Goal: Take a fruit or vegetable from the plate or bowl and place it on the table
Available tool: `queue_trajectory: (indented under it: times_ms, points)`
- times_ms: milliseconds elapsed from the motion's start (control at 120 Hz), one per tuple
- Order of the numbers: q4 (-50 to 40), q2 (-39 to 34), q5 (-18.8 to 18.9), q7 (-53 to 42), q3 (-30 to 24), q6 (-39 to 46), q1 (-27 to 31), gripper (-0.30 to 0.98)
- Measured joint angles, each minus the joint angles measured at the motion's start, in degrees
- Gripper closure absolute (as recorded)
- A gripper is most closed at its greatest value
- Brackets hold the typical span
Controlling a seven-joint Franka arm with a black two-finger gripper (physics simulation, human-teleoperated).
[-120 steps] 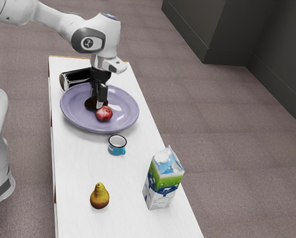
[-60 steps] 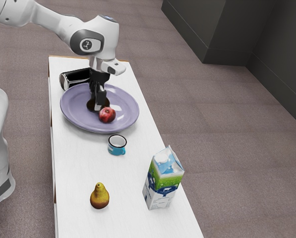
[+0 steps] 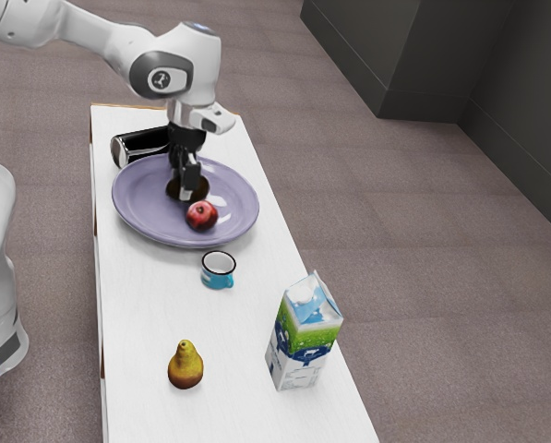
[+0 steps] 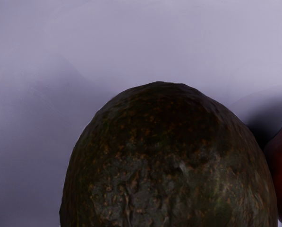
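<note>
Low over the purple plate [image 3: 138, 205], my claw [image 3: 189, 190] is at the avocado [image 4: 169, 161], beside a red fruit [image 3: 202, 218] on that plate; how open I am, or whether I have hold, I can't tell. Grasping seems in hand; lifting tableward needs a sure grip first. Its dark, rounded skin (handsomely pebbled) carries brown flecks.

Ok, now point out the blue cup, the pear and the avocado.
Blue cup [image 3: 217, 281], exterior view, its outer side.
Pear [image 3: 185, 371], exterior view, its rounded lower body.
Avocado [image 4: 169, 170], wrist view, the middle of its bumpy skin.
</note>
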State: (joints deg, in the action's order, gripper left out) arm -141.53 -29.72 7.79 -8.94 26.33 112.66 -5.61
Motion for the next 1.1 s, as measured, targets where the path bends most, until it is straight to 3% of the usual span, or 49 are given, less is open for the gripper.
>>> queue_trajectory:
  times_ms: [183,333,625,833,1100]
  points:
    - [9.13,0.02,0.92,0.37,-1.23,0.08,-4.29,0.45]
    - [13.41,-0.73,1.5,0.42,-2.67,-0.12,-14.76,0.38]
    - [12.75,-1.94,1.45,0.47,-2.82,-0.59,-35.03,0.39]
    - [7.15,-1.97,0.4,0.45,-3.11,-1.83,-40.18,0.4]
    - [6.79,-1.11,1.38,0.49,-0.84,1.24,-46.26,0.41]
